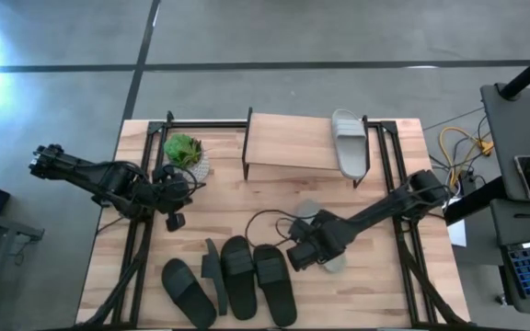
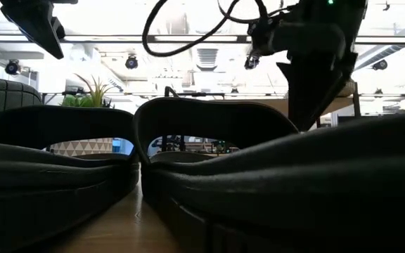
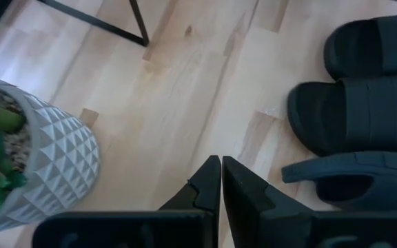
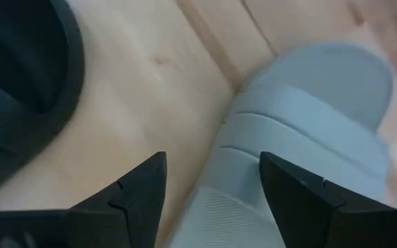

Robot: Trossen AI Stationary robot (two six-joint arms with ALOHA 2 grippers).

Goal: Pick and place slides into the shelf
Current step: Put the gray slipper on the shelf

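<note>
Right wrist view shows the right gripper (image 4: pixel 212 182), fingers apart, straddling a grey slide (image 4: pixel 302 145) near the shelf (image 1: pixel 293 147) for pickup; left gripper (image 3: pixel 220 180) waits closed.

grey slide (image 1: pixel 349 141) on shelf (image 1: pixel 293 144), black slides (image 1: pixel 237 276) on table

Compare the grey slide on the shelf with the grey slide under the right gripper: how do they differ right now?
The grey slide on the shelf lies on the shelf plank top, fully visible; the grey slide under the right gripper lies on the table, mostly hidden from above by the arm. No gripper is near the shelved one; the open right gripper hangs over the other without gripping it. Both are light grey with a wide strap.
</note>
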